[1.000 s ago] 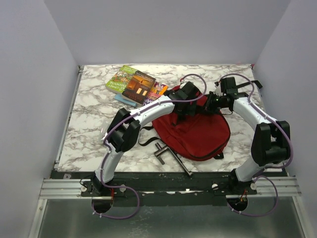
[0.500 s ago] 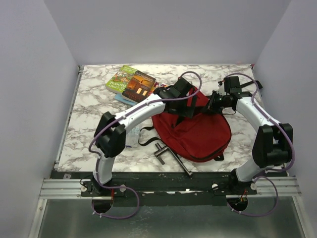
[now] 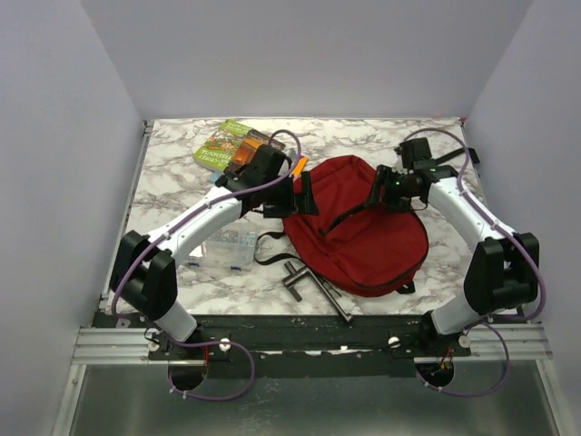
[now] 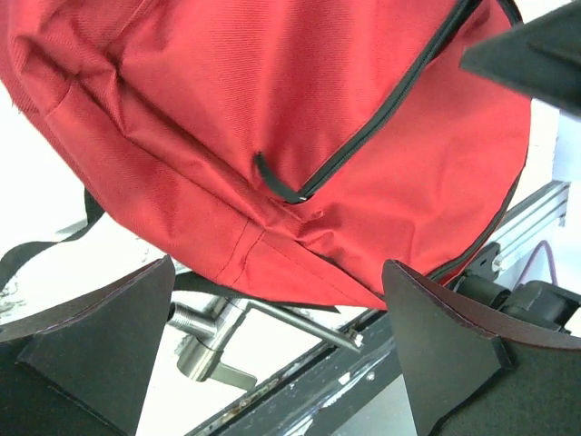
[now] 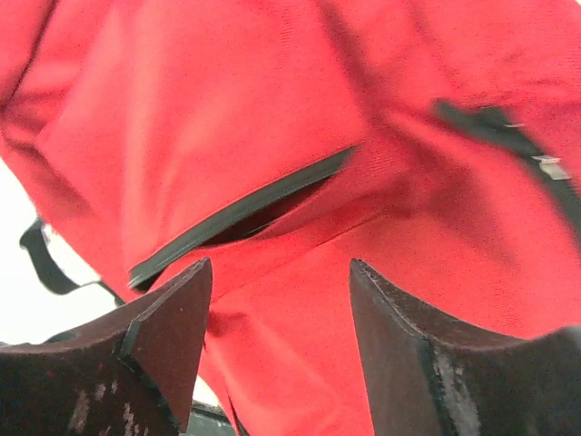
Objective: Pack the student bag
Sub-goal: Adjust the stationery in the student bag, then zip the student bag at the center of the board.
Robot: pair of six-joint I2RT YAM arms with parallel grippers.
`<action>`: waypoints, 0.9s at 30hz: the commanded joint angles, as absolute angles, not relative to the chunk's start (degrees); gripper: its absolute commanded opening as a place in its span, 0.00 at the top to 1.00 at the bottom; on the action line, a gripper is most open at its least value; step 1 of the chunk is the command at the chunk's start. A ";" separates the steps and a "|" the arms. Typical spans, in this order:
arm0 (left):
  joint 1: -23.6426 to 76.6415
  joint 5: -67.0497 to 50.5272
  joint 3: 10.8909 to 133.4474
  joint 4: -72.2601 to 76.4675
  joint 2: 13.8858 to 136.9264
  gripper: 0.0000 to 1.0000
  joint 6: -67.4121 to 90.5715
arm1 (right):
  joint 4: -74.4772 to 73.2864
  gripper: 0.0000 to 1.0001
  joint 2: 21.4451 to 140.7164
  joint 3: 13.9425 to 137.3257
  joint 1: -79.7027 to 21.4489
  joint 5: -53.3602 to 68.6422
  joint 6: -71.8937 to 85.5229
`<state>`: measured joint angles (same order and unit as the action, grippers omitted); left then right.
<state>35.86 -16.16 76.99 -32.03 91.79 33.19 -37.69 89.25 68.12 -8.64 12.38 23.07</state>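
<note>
Over on the left, the left gripper (image 3: 298,193) hangs with its jaws flung wide and nothing between them. The stack of books (image 3: 227,145) lies just behind and outboard of it, and the student bag (image 3: 368,236) starts right off its fingertips. Its wrist view confirms that: red fabric fills much of the view ahead of the open fingers (image 4: 100,341), and a black zipper line (image 4: 381,118) slants up and away to the right.

In the middle, the bag lies flat on the marble. Its long axis runs from the far side down toward the arm bases, so it sits crosswise between the two grippers.

On the right, the right gripper (image 3: 379,193) is poised over the bag's far right shoulder, jaws parted and gripping nothing. Just ahead of its left finger (image 5: 163,345) the zipper slit (image 5: 238,215) gapes a little, running slantwise across the line of the jaws. The fabric looks very close below, though I cannot tell whether it touches.

My read is that the right arm is nearer the opening and best placed to pinch its lip. The left arm is nearer the books and would only need to swing outboard for them.
</note>
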 commanded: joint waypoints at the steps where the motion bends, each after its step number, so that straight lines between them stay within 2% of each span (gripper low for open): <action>1: 33.92 -21.92 67.54 -22.36 83.85 0.02 39.01 | -40.84 0.33 85.13 71.92 -20.10 8.24 25.28; 6: 31.14 -24.75 57.58 -15.96 78.85 0.10 44.12 | -33.53 0.32 86.51 71.98 -30.20 17.10 35.17; 9: 29.92 -27.29 53.36 -11.43 78.14 0.16 46.84 | -25.11 0.36 88.11 69.03 -31.15 22.72 38.61; 11: 29.70 -29.08 53.04 -10.51 79.85 0.21 47.96 | -23.85 0.44 89.30 68.29 -31.17 19.45 38.07; 14: 29.69 -32.90 53.04 -7.32 83.69 0.27 50.46 | -23.00 0.49 89.50 65.21 -31.15 12.88 36.58; 18: 29.88 -36.35 53.54 -2.77 89.12 0.37 54.12 | -19.61 0.58 89.29 58.97 -31.11 11.17 35.55; 22: 30.80 -35.78 55.77 -2.63 92.65 0.43 54.70 | -17.93 0.67 87.65 53.24 -31.11 9.65 35.57; 27: 31.01 -34.01 57.52 -2.55 96.73 0.50 54.66 | -19.47 0.70 85.49 49.79 -31.18 7.60 31.27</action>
